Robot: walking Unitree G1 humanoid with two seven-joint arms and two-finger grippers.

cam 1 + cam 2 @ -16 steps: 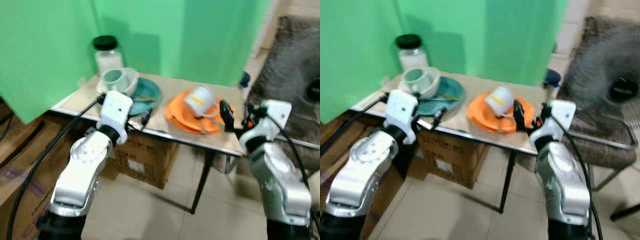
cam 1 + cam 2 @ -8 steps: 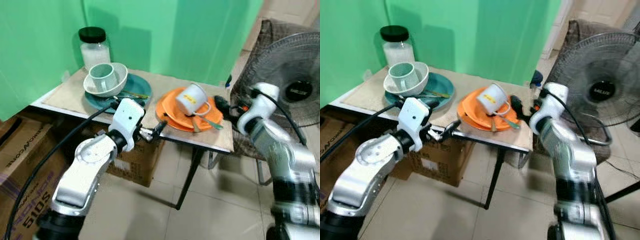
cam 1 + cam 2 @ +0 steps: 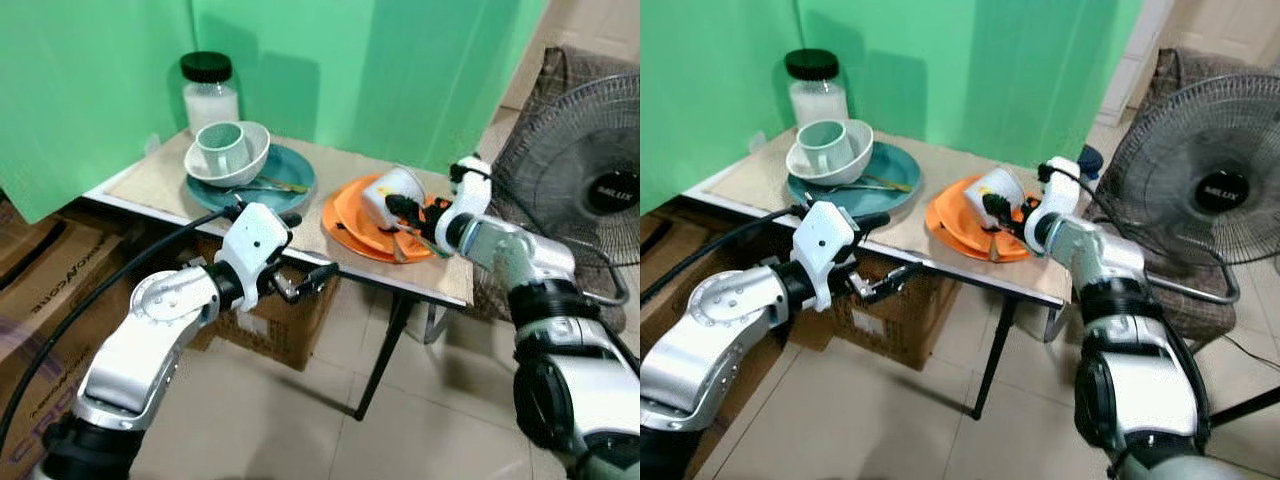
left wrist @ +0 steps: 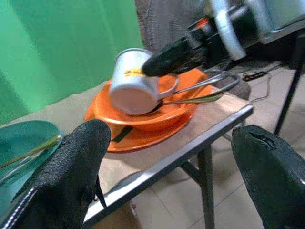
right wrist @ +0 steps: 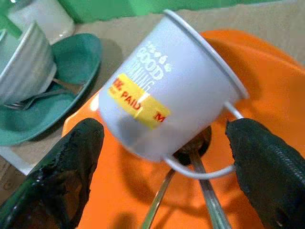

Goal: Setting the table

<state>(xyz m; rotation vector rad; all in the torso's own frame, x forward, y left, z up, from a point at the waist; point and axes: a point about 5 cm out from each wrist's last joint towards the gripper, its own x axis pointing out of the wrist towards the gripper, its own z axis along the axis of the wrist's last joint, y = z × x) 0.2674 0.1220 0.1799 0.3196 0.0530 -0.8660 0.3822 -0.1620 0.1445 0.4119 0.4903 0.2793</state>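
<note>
Green backdrop [image 3: 400,60]; fan [image 3: 590,190] right; cardboard boxes [image 3: 40,290] left, perhaps under table.

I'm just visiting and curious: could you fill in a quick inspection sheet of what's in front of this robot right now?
Surface: small table, brown top, metal edge.
Job's things: white mug tipped on orange plates with cutlery; green cup in white bowl on teal plate.
Clutter: lidded jar at the back.
Grippers: right gripper open around the mug; left gripper open, just past the table's front edge.
Cables: black cable along the left arm.
Surroundings: green backdrop, fan, cardboard boxes, tiled floor.
</note>
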